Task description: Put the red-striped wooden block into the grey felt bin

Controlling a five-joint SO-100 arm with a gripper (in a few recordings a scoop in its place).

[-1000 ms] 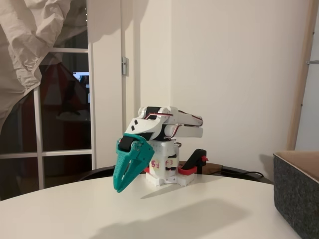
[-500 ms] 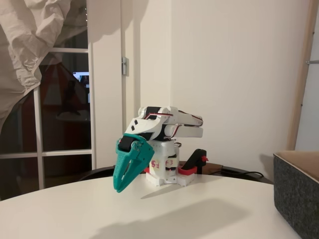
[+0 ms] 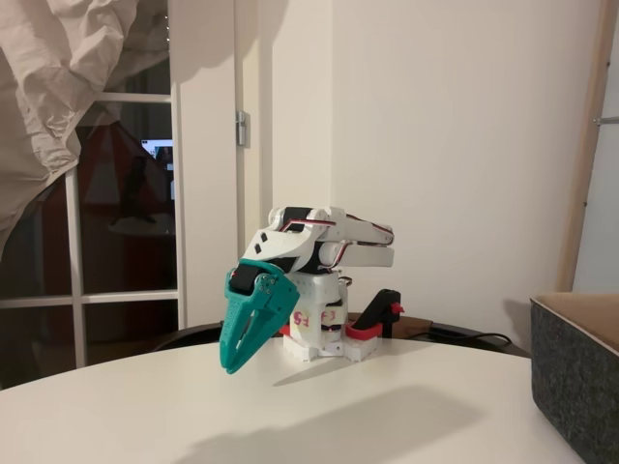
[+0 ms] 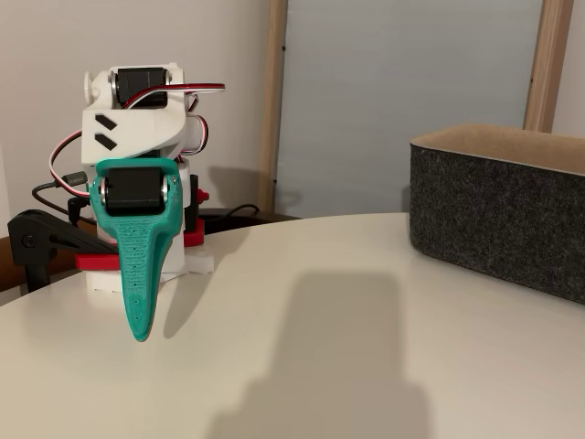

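Observation:
The white arm is folded over its base, and my teal gripper (image 3: 230,363) (image 4: 139,331) points down, its tips just above the white table (image 3: 319,416) (image 4: 366,347). Its fingers are shut together with nothing between them. The grey felt bin (image 3: 578,382) (image 4: 498,215) stands at the right edge in both fixed views, well apart from the gripper. The red-striped wooden block is out of view.
The arm's base (image 3: 324,333) is clamped at the table's far edge with a black and red clamp (image 3: 379,319) (image 4: 46,247). A dark cable (image 3: 474,338) trails behind it. A wall and a glass door stand beyond the table.

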